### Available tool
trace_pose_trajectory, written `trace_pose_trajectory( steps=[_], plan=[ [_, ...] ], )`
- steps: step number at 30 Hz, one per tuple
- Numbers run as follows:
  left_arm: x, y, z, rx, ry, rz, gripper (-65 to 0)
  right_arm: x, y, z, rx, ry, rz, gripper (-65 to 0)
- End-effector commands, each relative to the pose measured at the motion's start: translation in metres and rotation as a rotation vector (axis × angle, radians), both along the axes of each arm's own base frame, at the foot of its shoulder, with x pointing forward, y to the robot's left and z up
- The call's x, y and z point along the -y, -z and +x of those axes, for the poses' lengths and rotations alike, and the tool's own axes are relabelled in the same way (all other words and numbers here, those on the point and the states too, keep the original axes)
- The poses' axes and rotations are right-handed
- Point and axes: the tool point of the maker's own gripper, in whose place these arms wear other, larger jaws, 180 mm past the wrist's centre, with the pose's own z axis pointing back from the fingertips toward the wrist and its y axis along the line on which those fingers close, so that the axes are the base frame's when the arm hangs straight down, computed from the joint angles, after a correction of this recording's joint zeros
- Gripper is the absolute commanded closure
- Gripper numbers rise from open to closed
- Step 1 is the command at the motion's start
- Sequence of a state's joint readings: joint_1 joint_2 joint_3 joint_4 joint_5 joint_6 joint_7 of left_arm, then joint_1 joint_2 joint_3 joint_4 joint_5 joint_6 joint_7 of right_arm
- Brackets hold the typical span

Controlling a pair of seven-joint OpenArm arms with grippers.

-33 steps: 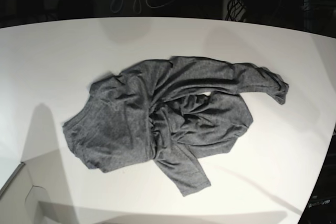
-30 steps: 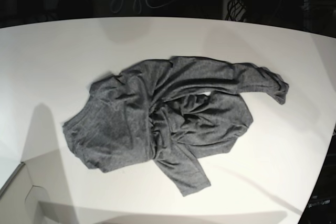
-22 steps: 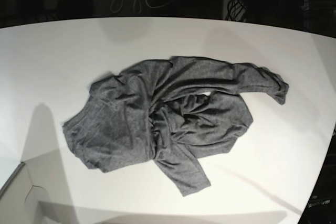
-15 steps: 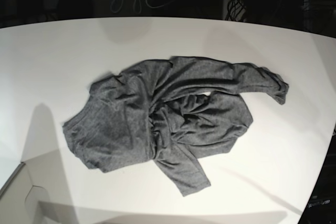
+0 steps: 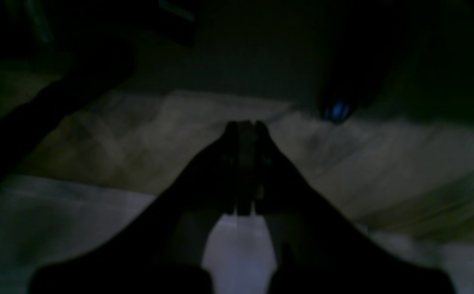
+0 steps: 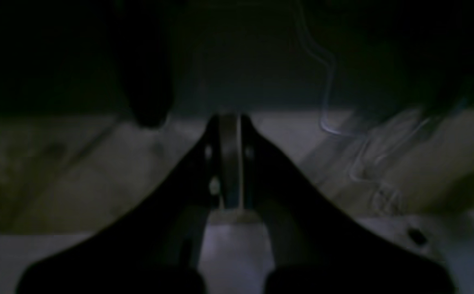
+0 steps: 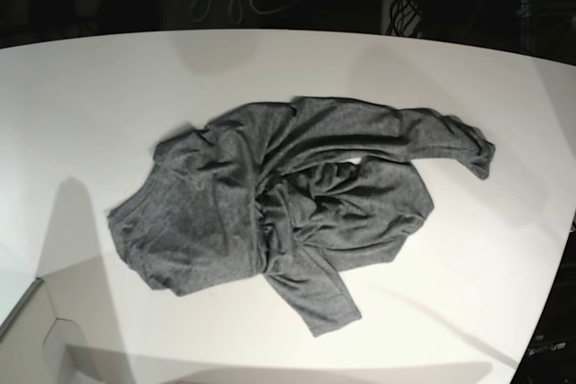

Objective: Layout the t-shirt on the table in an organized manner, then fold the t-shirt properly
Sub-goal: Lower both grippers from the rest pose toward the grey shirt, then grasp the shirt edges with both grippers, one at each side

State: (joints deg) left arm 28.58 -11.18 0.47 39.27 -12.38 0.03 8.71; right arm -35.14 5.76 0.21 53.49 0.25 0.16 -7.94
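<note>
A broad white table (image 7: 81,96) with a curved far edge carries a crumpled dark grey t-shirt (image 7: 288,209) near its middle, one long sleeve reaching toward the right edge and another trailing toward the near edge. Both arms are pulled back beyond the far edge, well apart from the cloth. In the dim wrist views the left gripper (image 5: 245,126) and the right gripper (image 6: 228,120) each have their jaws pressed together, holding nothing.
</note>
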Motion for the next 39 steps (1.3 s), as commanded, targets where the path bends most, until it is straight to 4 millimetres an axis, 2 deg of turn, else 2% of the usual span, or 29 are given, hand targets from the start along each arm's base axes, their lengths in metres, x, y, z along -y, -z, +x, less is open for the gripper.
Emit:
trace_pose_trajectory(
  steps=[1, 2, 6, 9, 14, 16, 18, 20, 25, 30, 34, 37, 39],
  plan=[
    [-0.008, -0.010, 0.002, 0.040, -0.011, 0.003, -0.1, 0.001, -0.012, 0.006, 0.047, -0.010, 0.001, 0.0],
    [-0.009, -0.019, 0.009, 0.080, -0.026, -0.007, -0.1, 0.001, -0.021, 0.012, 0.078, -0.016, 0.000, 0.0],
    [-0.016, -0.065, 0.038, 0.227, -0.018, -0.049, -0.1, 0.024, -0.066, 0.036, 0.205, 0.012, -0.058, 0.0],
    [-0.008, -0.098, 0.058, 0.317, 0.016, -0.085, -0.1, 0.036, -0.102, 0.064, 0.317, 0.007, -0.095, 0.0],
    [0.009, -0.145, 0.085, 0.440, 0.058, -0.132, -0.1, 0.053, -0.156, 0.098, 0.463, -0.008, -0.156, 0.0],
    [0.005, -0.167, 0.094, 0.495, 0.043, -0.117, -0.1, 0.054, -0.178, 0.113, 0.523, -0.020, -0.168, 0.0],
    [0.002, -0.191, 0.114, 0.577, 0.018, -0.098, -0.1, 0.054, -0.199, 0.129, 0.586, -0.032, -0.180, 0.0],
    [-0.011, -0.216, 0.133, 0.659, -0.010, -0.061, -0.1, 0.050, -0.216, 0.144, 0.644, -0.044, -0.180, 0.0],
    [-0.032, -0.264, 0.166, 0.820, -0.051, 0.019, -0.1, 0.044, -0.240, 0.167, 0.732, -0.060, -0.179, 0.0],
    [-0.050, -0.287, 0.194, 0.924, -0.064, 0.075, -0.4, 0.040, -0.251, 0.194, 0.811, -0.057, -0.174, 0.0],
    [-0.056, -0.287, 0.202, 0.915, -0.080, 0.084, -0.5, 0.039, -0.255, 0.207, 0.850, -0.048, -0.173, -1.1],
    [-0.055, -0.285, 0.214, 0.909, -0.100, 0.067, -0.5, 0.032, -0.260, 0.223, 0.898, -0.034, -0.155, -10.4],
    [-0.053, -0.284, 0.221, 0.909, -0.138, 0.026, -0.5, 0.020, -0.262, 0.233, 0.923, -0.042, -0.124, -17.8]
  ],
)
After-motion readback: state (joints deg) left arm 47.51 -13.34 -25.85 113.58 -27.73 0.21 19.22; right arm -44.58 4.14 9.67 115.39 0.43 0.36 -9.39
